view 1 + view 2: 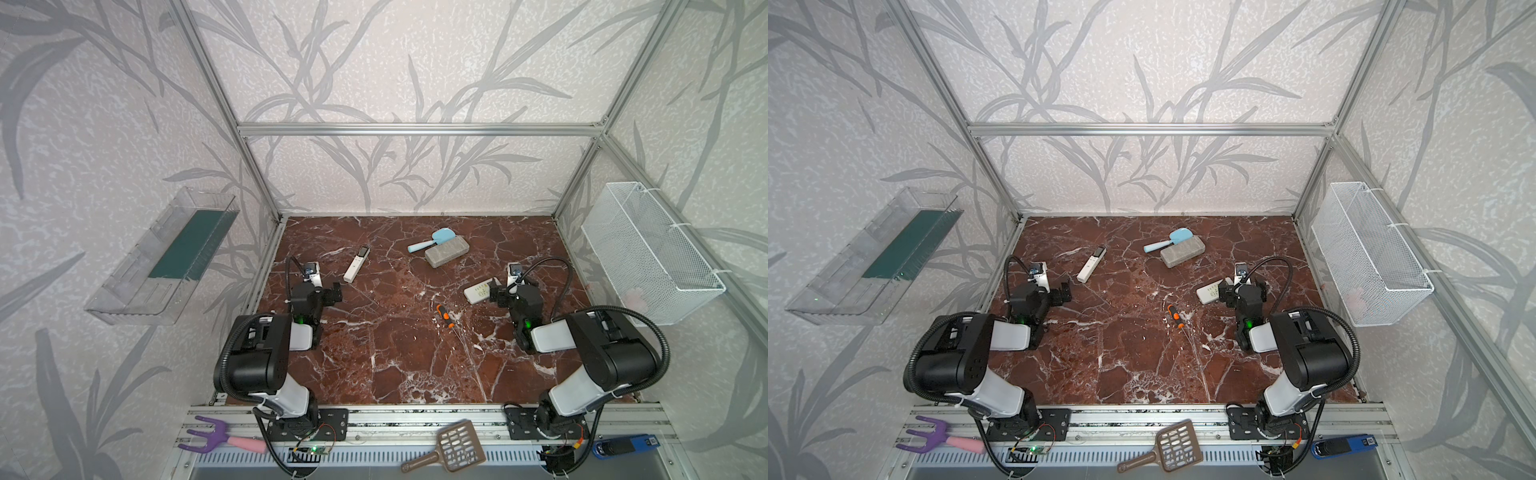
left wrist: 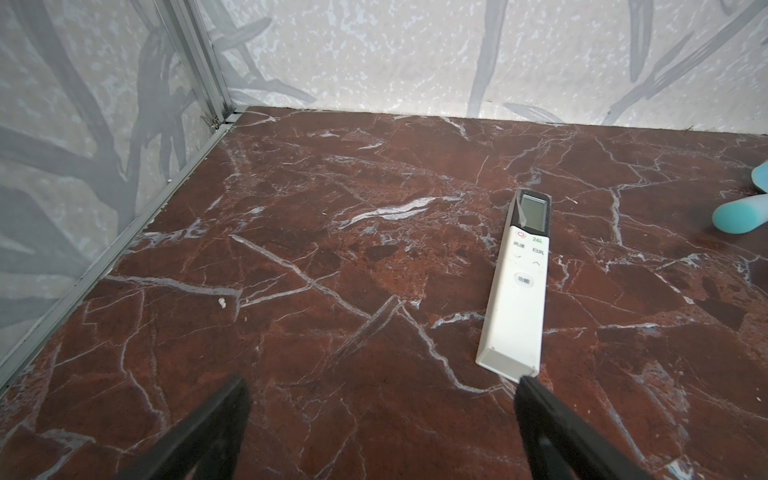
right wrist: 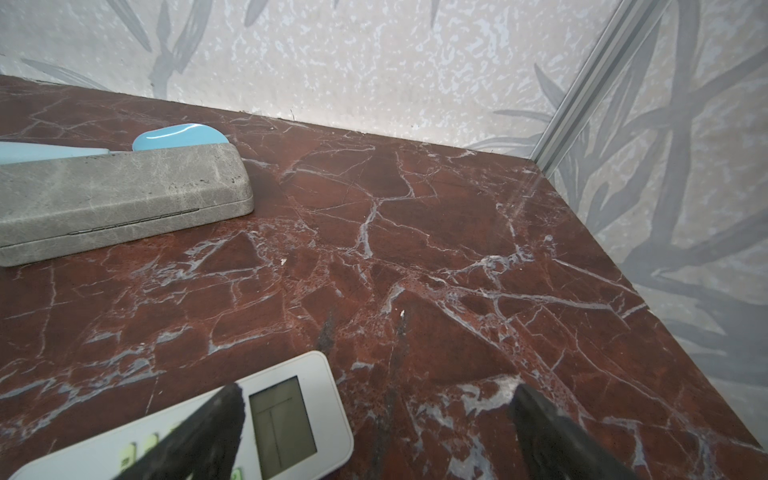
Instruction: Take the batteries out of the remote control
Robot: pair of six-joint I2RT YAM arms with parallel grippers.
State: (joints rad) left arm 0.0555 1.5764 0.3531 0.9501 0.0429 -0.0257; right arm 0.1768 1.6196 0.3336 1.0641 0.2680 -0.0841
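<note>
Two white remote controls lie face up on the red marble table. The slim remote (image 1: 356,264) (image 2: 517,286) has a dark screen end, and its near end lies just beyond one fingertip of my left gripper (image 1: 326,291) (image 2: 382,386). The wider remote (image 1: 482,289) (image 3: 286,419) lies at the right, with its screen end partly under one finger of my right gripper (image 1: 511,289) (image 3: 376,392). Both grippers stand open and hold nothing. The batteries are hidden in every view.
An orange-handled screwdriver (image 1: 444,316) lies mid-table. A grey case (image 1: 446,251) and a light blue brush (image 1: 432,241) lie at the back. A white wire basket (image 1: 648,253) hangs on the right wall, a clear tray (image 1: 166,257) on the left wall.
</note>
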